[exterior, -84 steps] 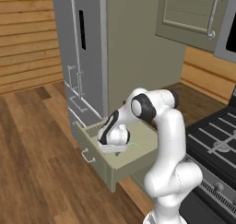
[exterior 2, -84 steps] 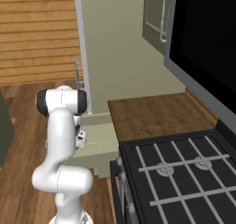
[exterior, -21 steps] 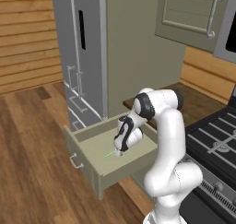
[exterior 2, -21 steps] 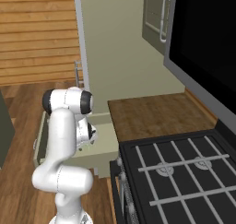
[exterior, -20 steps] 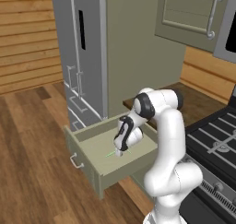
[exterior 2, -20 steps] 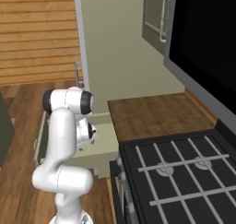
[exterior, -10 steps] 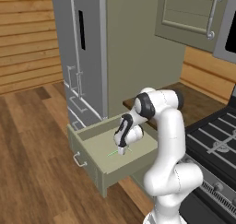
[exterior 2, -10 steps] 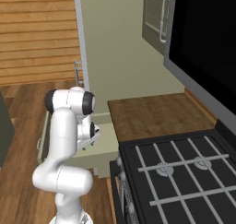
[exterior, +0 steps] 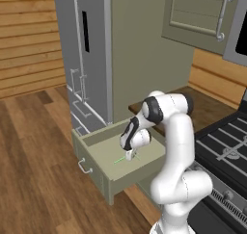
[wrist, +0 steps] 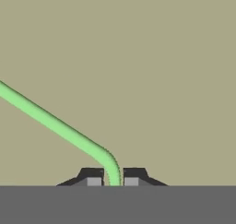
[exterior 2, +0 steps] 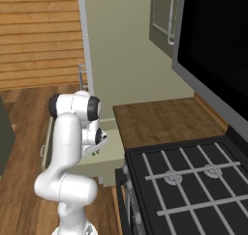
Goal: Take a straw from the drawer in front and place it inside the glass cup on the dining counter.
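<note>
Standing open at the left of the lower cabinets, the sage-green drawer (exterior: pixel 99 153) juts out over the wood floor (exterior: pixel 34 180), its small silver bar handle (exterior: pixel 84 166) on the flat front panel. On its bare bottom lies the thin light-green straw (exterior: pixel 123 159), and the gripper (exterior: pixel 129 155) points straight down onto it from the white arm (exterior: pixel 169 146). Seen from the hand, the two dark fingertips (wrist: pixel 92 177) sit narrow, pinched on the straw (wrist: pixel 60 127) just past its bend, with the long part running off up and left across the drawer floor (wrist: pixel 138 57). Behind the drawer rises the grey fridge (exterior: pixel 84 50) beside a tall sage panel. Further right comes the short dark wood counter (exterior: pixel 202 108), then the black stove (exterior: pixel 226 151) with its grates. From the other side, the arm (exterior 2: pixel 68 142) bends down over the drawer (exterior 2: pixel 104 152) just left of the stove (exterior 2: pixel 184 185).
</note>
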